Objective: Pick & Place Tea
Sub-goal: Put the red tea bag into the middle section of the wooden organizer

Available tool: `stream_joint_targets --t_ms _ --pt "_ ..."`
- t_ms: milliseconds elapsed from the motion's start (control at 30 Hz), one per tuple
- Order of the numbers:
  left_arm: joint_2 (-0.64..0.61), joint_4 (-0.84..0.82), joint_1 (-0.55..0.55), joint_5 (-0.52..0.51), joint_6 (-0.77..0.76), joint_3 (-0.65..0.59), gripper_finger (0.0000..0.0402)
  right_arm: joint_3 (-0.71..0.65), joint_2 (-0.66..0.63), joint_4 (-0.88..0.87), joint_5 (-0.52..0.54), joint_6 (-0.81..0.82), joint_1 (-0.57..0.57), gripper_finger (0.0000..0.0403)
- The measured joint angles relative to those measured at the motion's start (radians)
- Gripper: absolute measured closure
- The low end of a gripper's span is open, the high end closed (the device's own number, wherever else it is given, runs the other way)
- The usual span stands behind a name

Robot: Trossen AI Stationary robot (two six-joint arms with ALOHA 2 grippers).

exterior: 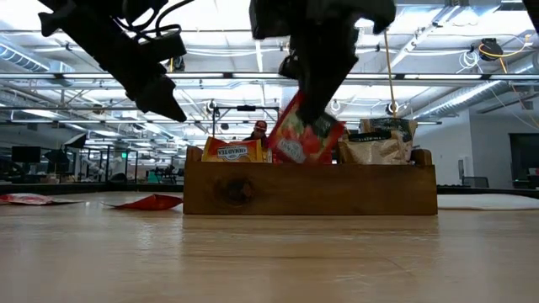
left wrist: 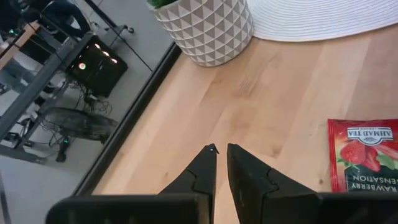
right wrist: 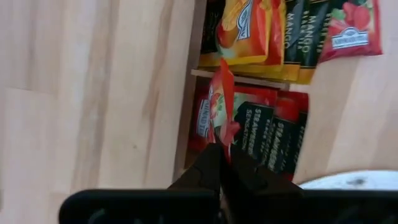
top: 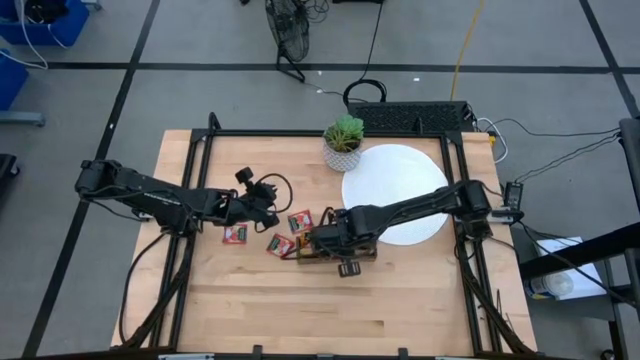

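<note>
Red sachet point(right wrist: 219, 102) pinched edge-on in my right jaws, hanging just above the tray's point(exterior: 310, 190) middle compartment; my right gripper point(top: 322, 237) is over the tray, so I judge this one is about to go in.

Sorting looks well under way. In my right wrist view the compartment below already holds dark-and-red strawberry sachets point(right wrist: 268, 134), and the next one holds orange mango sachets point(right wrist: 249, 31). The low view shows a yellow-labelled sachet point(exterior: 233, 151) standing in the left end, my red one in the middle, and pale sachets point(exterior: 377, 141) at the right end. How many lie inside each compartment I cannot count; they overlap.

Left to do, as I see from above: three loose sachets on the worktop point(top: 250, 300), one point(top: 235, 234) beside my left gripper point(top: 262, 207), one point(top: 300, 220) just left of the tray, one point(top: 280, 244) a little nearer. A fourth may hide under my right arm.

My left jaws are almost closed on nothing, hovering over bare wood near a red sachet.

Farther off stand one plant point(top: 343, 142) and one white disc point(top: 398, 192), with no sachet on it that I can see.
</note>
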Motion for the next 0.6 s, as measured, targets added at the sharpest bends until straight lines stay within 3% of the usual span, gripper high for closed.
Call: stream_joint_targets --t_ms 600 --pt "0.0 0.007 0.004 0.008 0.0 0.0 0.0355 -0.001 0.05 -0.087 0.137 0.008 0.02 0.0403"
